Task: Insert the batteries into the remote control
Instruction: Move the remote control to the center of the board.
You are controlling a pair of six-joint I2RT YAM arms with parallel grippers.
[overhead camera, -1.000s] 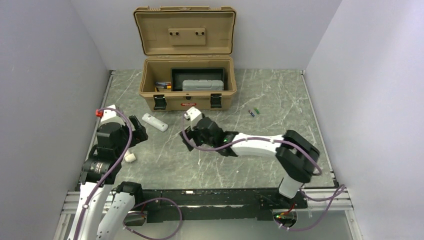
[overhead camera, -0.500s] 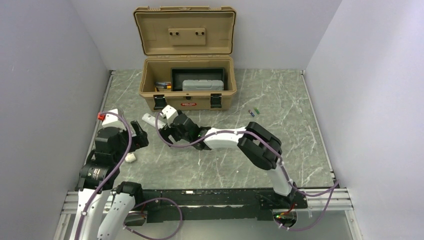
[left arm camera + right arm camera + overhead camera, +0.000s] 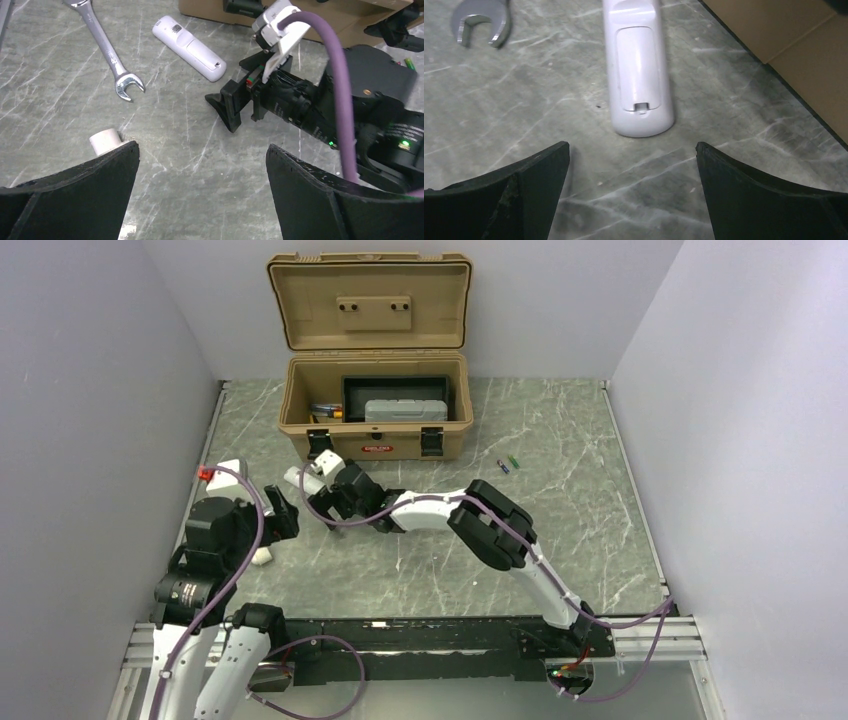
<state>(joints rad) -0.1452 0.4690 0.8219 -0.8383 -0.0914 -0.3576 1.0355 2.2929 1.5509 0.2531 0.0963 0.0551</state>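
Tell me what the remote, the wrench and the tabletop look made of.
Remote: white plastic, smooth and slightly glossy, with a moulded battery door and latch.
Wrench: bare metal, probably steel, going by its bright silver sheen and highlights.
Tabletop: looks like grey-green stone with pale veins. It could be marble or a printed laminate; I cannot tell which.

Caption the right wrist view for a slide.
Open right gripper aimed at the remote control, which lies back side up between a wrench and the toolbox.

The remote control [image 3: 638, 65] is glossy plastic, the wrench [image 3: 104, 45] polished metal, the table [image 3: 524, 115] seemingly smooth veined stone.
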